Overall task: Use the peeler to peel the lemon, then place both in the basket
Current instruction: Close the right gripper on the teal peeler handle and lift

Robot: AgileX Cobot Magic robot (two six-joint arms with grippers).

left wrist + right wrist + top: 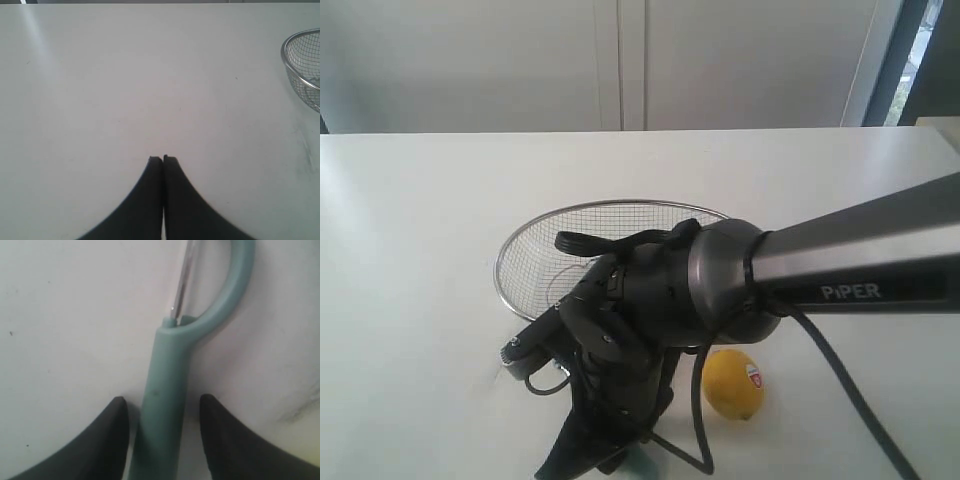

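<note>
Right wrist view: right fingers point(107, 440) spread astride peeler point(162, 405); left fingers point(145, 200) closed; arm point(840, 260) partly hides basket point(620, 203).

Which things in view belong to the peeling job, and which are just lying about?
Job:
- lemon, on the table beside the basket
- peeler, lying between the fingers of the open right gripper
- basket
- left gripper, shut above the table

Not part of it:
- white table
- black cable on the right arm
</note>
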